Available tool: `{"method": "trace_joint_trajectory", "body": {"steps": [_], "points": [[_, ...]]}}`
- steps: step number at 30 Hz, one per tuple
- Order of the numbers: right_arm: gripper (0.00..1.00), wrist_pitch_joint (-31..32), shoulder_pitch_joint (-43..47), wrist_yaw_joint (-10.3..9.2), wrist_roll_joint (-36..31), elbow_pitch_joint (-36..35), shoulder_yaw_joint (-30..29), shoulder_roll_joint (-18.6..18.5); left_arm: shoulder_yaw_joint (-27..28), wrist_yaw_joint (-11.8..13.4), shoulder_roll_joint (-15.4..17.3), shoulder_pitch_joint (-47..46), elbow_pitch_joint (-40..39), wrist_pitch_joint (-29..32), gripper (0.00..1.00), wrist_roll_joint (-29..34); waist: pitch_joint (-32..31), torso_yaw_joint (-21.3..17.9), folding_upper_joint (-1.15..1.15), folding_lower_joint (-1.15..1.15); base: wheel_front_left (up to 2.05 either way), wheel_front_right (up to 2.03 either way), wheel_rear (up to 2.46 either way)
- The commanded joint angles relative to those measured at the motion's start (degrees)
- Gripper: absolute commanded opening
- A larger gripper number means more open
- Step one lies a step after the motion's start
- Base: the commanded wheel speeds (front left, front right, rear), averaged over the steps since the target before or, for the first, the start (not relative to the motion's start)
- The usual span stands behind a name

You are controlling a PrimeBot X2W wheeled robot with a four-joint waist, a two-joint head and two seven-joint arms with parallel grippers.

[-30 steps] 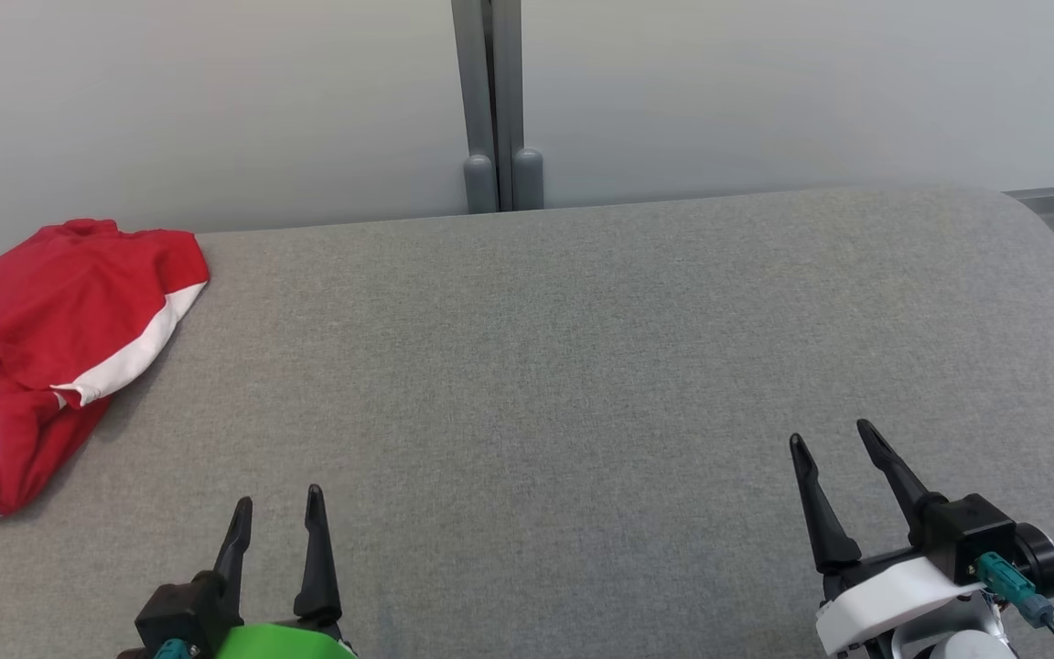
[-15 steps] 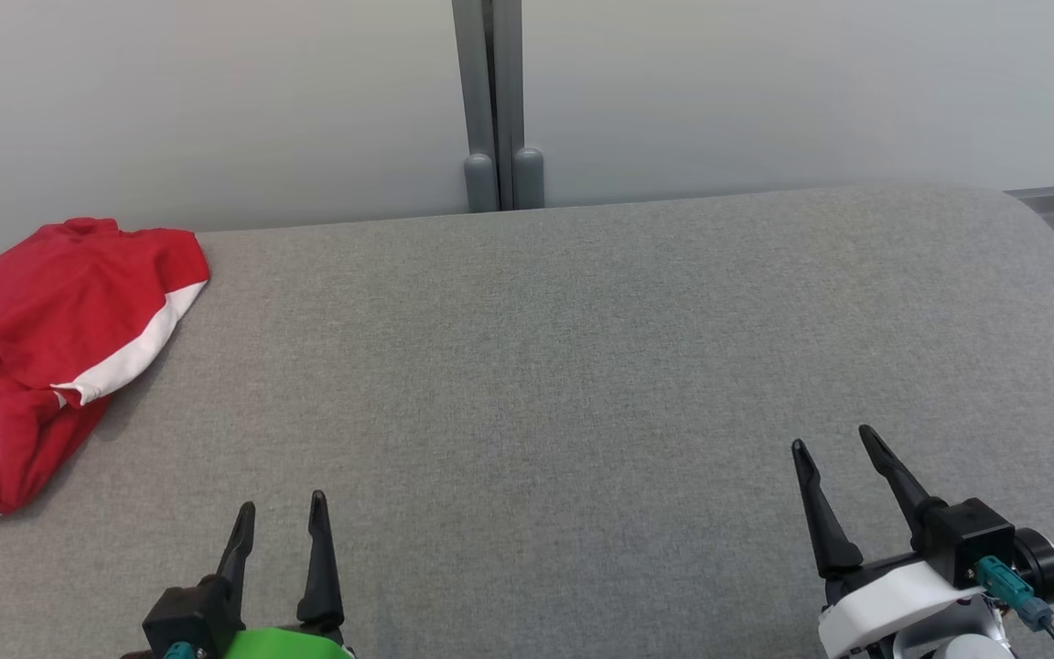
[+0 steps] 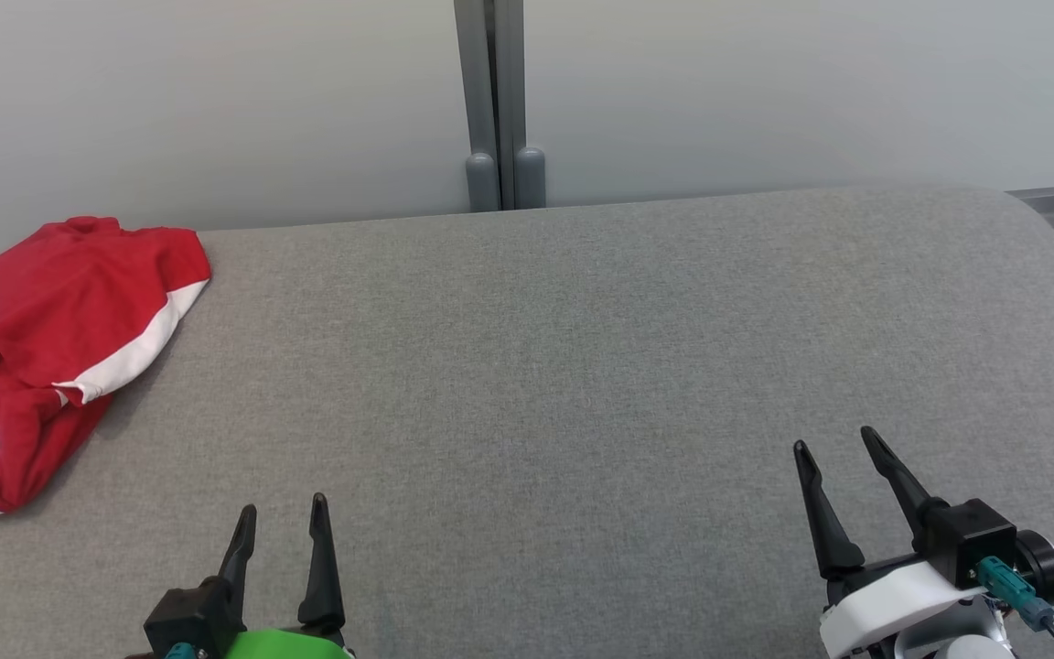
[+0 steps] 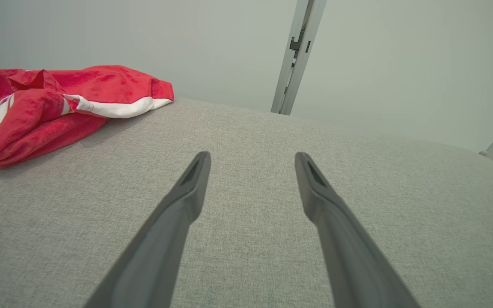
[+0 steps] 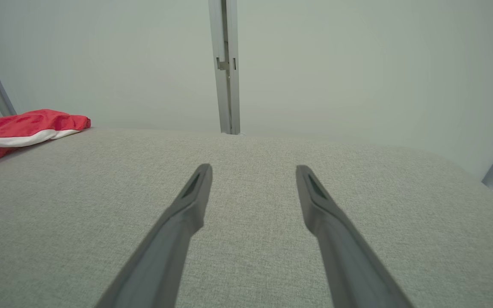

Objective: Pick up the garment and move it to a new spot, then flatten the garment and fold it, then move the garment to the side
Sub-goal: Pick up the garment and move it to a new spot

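Almost nothing has changed in the last second. The grey cloth-covered desk (image 3: 582,366) looks the same as it did, and most of its top is bare. The red and white garment (image 3: 42,311) has not shifted either. It lies in a loose, rumpled heap at the far left of the desk, running off the left edge of the head view, with a white band showing along its near side. The two claws have hardly moved. For the task this probably means no real work is under way: the garment looks bunched rather than flattened or folded, so the first pick-up seems not yet done, though the frames cannot rule out another reading.

The left claw (image 3: 282,505) sits at the near left, fingers pointing away across the desk, spread apart and holding nothing. The garment is to its left and further off, well apart from it. The right claw (image 3: 833,437) stands at the near right, angled slightly leftward, its fingers likewise parted and empty, with the whole width of the desk between it and the garment. In both wrist views the fingers hang well above bare cloth.
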Motion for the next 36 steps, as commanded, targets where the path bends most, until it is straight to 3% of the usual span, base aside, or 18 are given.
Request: {"method": "trace_joint_trajectory", "body": {"steps": [1, 8, 21, 27, 36], "points": [[1.0, -0.3, 0.27, 0.0, 0.32, 0.15, -0.18, -0.3, -0.12, -0.08, 0.4, 0.05, 0.12, -0.22, 1.0, -0.39, 0.0, 0.12, 0.0, 0.0, 0.0, 0.0, 0.0], [1.0, -0.29, 0.67, 0.0, 0.56, 0.07, -0.79, -0.28, -0.45, -0.21, 0.39, -0.72, 0.16, -0.22, 1.0, -0.22, -0.03, 2.29, 0.0, 0.0, 0.0, 0.0, 0.0], [1.0, -0.29, 0.1, -0.01, 1.12, 0.15, -0.87, -0.28, 0.09, -0.25, 0.36, -1.12, -0.68, -0.21, 1.0, 0.53, 0.53, 16.05, 0.0, 0.0, 0.0, 0.0, 0.0], [1.0, -0.29, -0.2, -0.01, 1.66, 0.4, -0.51, -0.28, 0.17, -0.72, 0.36, -0.95, -0.57, -0.2, 1.0, 0.74, 0.77, 20.4, 0.0, 0.0, 0.0, 0.0, 0.0], [1.0, -0.29, -0.5, -0.01, 1.69, 0.81, -0.36, -0.29, 0.08, -0.59, 0.36, -0.86, -0.57, -0.14, 1.0, 0.7, 0.95, 22.37, 0.0, 0.0, 0.0, 0.0, 0.0]]}}
